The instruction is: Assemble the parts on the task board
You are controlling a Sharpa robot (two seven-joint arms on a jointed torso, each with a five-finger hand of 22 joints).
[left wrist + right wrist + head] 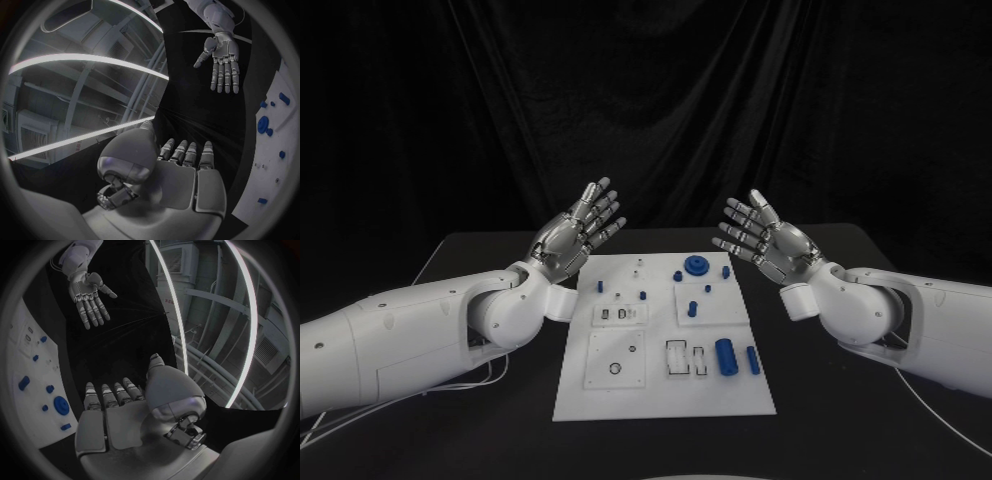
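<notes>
From my station I see the task board [664, 395] lying flat in the middle of the black table [473, 250], and I take it as my reference for everything else. My left hand [578, 232] is raised above the table just off the board's far left corner, palm turned inward, fingers straight and spread, holding nothing. My right hand [764, 238] is raised the same way off the board's far right corner, palm facing the left one, fingers apart and extended, empty too. Neither hand touches the board or any part. On the board, a round blue gear-like part [694, 266] sits near the far edge, with a small blue piece [679, 277] just beside it and a small blue peg [728, 269] close on the other side. A blue cylinder [726, 357] lies toward the near right side of the board, with a slimmer blue pin [753, 361] just beside it, nearer the right edge. A small blue peg [600, 286] stands near the board's left edge, toward the far end. In the left wrist view I see the right hand [220, 57] open across from me and the board's edge [275, 150] carrying blue parts; the right wrist view shows the left hand [89, 295] likewise open.
</notes>
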